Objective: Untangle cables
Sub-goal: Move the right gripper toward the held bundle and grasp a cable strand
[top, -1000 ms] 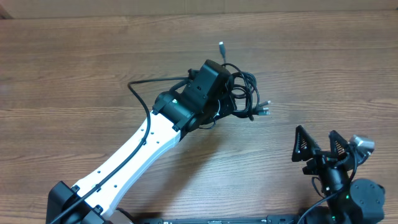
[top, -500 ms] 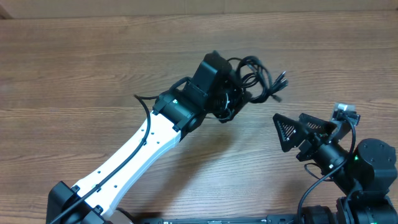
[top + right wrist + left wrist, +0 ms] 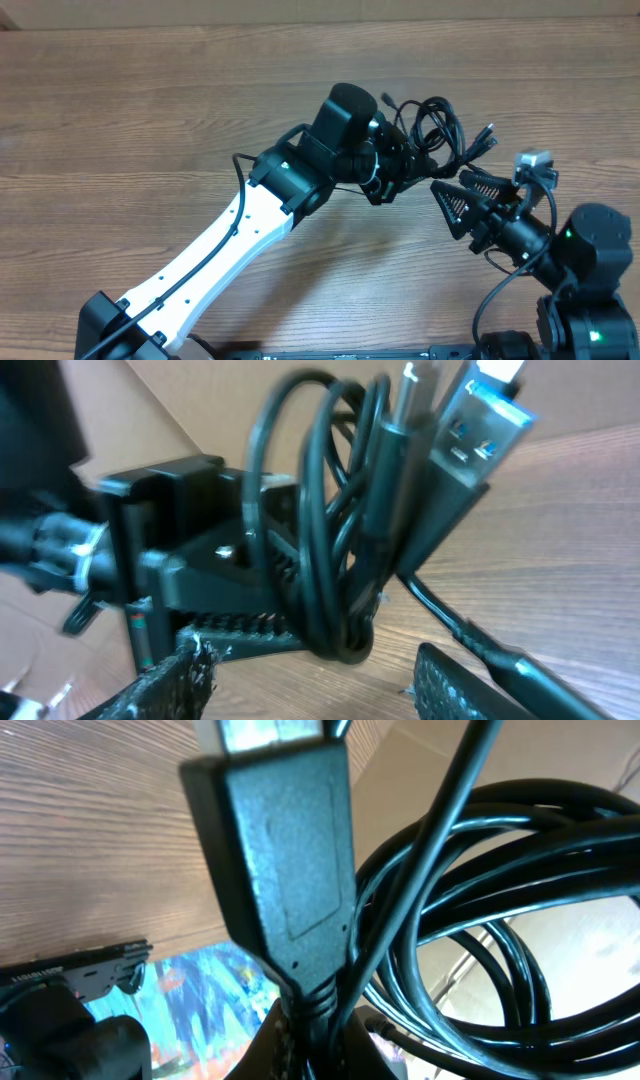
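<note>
The table (image 3: pixel 120 110) beneath the left claw (image 3: pixel 398 165) was brown wood, its grain running side to side, evenly lit, with a soft shadow on the claw's near side. Beyond both claws a paler tan strip (image 3: pixel 300 12) edged the far side. In the right wrist view, ahead of the right claw (image 3: pixel 315 675), stood a tan, cardboard-like panel (image 3: pixel 170 410) with a slanting crease; wood grain showed to that claw's right.

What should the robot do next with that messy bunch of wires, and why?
Probably ease the right pincer forward and close it on one loop of the cables. The left pincer holds the bundle up, and the right one is open with the loops just ahead of it, so the two could then pull apart.
</note>
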